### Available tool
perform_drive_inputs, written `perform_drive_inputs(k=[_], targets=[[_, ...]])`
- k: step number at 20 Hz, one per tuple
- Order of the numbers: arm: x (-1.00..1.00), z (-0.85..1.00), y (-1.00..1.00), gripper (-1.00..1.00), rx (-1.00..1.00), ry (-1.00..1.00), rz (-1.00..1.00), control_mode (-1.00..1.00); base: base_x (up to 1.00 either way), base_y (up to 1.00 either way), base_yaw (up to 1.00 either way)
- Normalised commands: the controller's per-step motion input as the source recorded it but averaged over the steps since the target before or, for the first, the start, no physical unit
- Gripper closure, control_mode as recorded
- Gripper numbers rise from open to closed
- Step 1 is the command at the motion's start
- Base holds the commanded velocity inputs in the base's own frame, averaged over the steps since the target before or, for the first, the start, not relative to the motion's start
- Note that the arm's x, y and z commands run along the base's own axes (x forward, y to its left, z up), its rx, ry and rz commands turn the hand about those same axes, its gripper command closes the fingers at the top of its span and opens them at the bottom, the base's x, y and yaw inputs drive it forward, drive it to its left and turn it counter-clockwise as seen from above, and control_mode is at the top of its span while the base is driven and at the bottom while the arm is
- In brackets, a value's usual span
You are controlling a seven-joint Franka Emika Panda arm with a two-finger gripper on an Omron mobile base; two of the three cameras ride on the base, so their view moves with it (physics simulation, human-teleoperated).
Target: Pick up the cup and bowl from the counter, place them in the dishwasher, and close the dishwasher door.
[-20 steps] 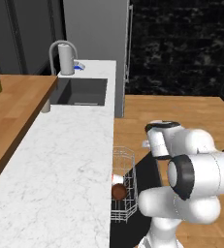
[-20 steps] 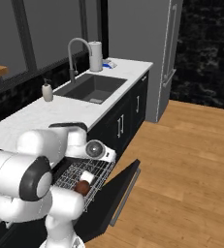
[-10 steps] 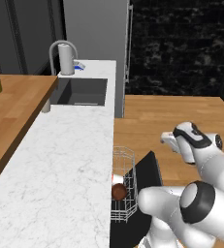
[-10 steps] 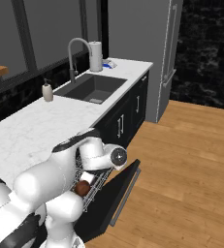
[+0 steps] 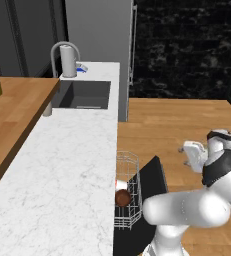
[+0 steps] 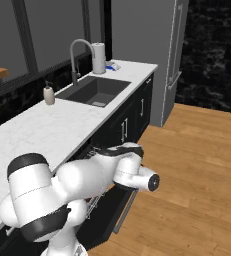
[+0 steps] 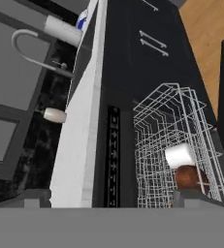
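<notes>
Left base view shows the cup (image 5: pixel 121 184) and bowl (image 5: pixel 123 198) already in the rack (image 5: pixel 127 170), so I judge the stiff, heavy-looking door (image 5: pixel 153 181) needs pushing near its free edge; whether my gripper (image 5: pixel 193 152) is wide or narrow, I cannot tell.

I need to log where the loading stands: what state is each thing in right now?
cup: lying in the wire rack, beside the bowl.
bowl: in the rack.
wire rack: pulled out over the open door.
dishwasher door: open, not yet shut.
claw: out over the wooden floor past the door, holding nothing; jaws cannot be judged.
sink: no water seen running.
</notes>
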Motion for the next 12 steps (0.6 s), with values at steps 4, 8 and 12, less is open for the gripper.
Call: perform_drive_inputs(k=[4,8,12], targets=[[0.00,-0.63,-0.41,-1.00,0.29,-0.08,0.11,-1.00,0.00,0.00,0.00],[-0.08,-0.63,-0.46,-1.00,0.34,-0.15,0.07,-1.00,0.00,0.00,0.00],[0.00,-0.69,-0.40,-1.00,0.29,-0.12,0.06,-1.00,0.00,0.00,0.00]])
